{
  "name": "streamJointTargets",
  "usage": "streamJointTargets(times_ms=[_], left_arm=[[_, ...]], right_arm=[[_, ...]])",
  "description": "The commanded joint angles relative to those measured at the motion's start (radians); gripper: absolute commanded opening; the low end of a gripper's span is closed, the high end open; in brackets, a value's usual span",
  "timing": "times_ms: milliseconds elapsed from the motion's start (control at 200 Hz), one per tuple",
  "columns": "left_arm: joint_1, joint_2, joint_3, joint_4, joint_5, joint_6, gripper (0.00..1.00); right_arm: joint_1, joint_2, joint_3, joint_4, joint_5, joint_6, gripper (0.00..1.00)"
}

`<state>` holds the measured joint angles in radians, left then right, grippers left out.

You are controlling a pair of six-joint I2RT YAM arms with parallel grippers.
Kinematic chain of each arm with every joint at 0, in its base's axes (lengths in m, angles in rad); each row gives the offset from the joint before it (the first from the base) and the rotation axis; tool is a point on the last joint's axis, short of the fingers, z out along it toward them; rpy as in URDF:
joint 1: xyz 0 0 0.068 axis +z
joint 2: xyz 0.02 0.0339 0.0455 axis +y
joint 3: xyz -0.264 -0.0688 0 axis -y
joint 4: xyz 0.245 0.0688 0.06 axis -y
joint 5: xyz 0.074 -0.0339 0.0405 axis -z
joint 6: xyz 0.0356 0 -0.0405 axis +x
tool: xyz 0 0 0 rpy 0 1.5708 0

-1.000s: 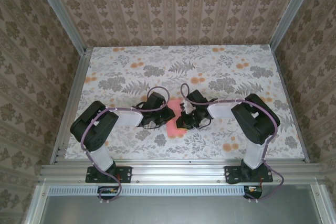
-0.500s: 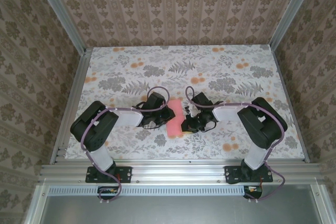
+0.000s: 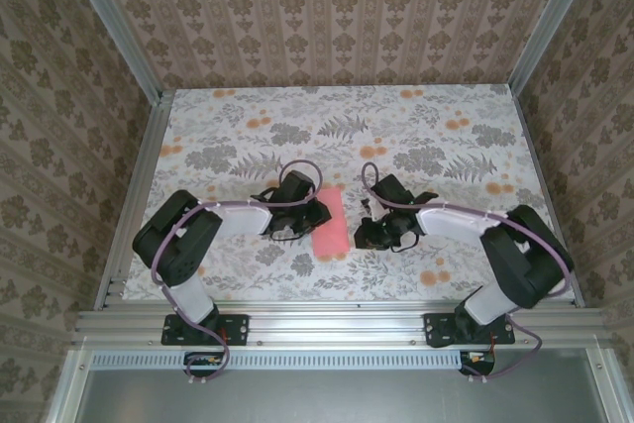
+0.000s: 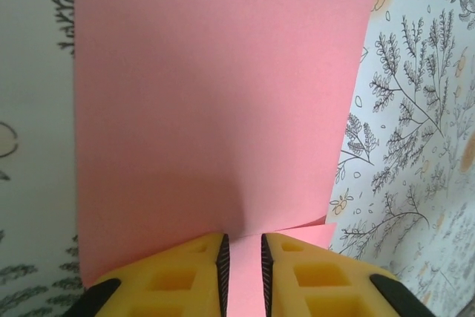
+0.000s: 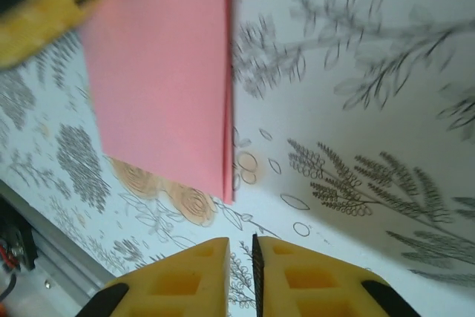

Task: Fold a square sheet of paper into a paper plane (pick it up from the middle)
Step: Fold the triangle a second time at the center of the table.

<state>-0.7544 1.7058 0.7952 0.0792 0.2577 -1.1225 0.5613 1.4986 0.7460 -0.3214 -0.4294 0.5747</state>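
Note:
The square sheet of paper [image 3: 333, 225] is salmon pink and lies folded to a narrow double-layer strip on the flowered table between the two arms. My left gripper [image 3: 309, 213] sits at its left edge. In the left wrist view the paper [image 4: 215, 94] reaches up to my left gripper [image 4: 243, 237], whose jaws stand a little apart with a flat pink layer showing in the gap. My right gripper [image 3: 370, 236] is off to the right of the strip. In the right wrist view the paper [image 5: 159, 87] lies ahead, apart from my right gripper [image 5: 240, 239], which holds nothing in its narrow gap.
The flowered table [image 3: 426, 136] stretches away behind the arms. Aluminium rails [image 3: 327, 324] run along the near edge and both sides. Patterned walls close in the back and sides.
My right gripper has drawn away to the right, off the paper, so more of the pink strip shows. Both pairs of jaws have parted slightly. The left arm has barely moved.

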Motion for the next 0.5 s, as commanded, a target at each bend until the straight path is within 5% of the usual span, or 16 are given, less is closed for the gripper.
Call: streamJointTargets(times_ms=[0, 255, 500], left_arm=[[-0.013, -0.064, 0.051, -0.102, -0.033, 0.076, 0.24], [-0.009, -0.198, 0.044, -0.237, -0.121, 0.105, 0.28], [-0.005, -0.209, 0.001, -0.213, -0.075, 0.106, 0.28]], right_arm=[[-0.019, -0.057, 0.007, 0.025, 0.105, 0.002, 0.25], [-0.026, 0.079, 0.064, 0.158, -0.011, 0.014, 0.38], [-0.025, 0.171, 0.109, 0.202, -0.054, -0.004, 0.41]])
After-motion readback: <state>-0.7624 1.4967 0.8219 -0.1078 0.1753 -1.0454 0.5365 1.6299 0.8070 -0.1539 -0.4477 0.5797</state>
